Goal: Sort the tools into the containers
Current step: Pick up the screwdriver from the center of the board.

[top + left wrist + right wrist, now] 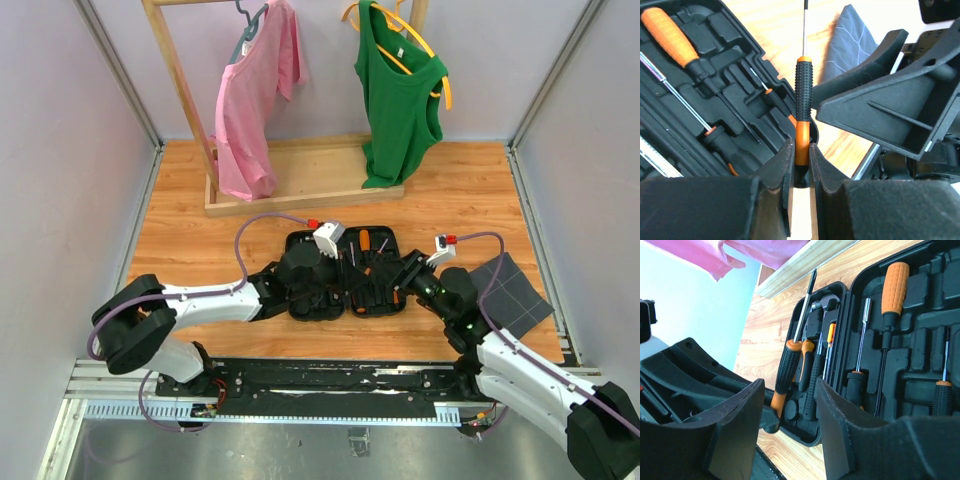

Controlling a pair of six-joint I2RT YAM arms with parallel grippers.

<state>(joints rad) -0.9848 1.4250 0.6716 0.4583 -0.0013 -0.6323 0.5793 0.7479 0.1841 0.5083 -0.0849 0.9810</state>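
- Left gripper and right gripper meet over the open case at table centre, likely for a handover.
- Left wrist: left gripper pinches the screwdriver by its orange butt, shaft toward 12 o'clock, leaving the black grip free.
- Right wrist: right gripper's jaws stand spread either side of that grip, not touching; the case lies at 3 o'clock.
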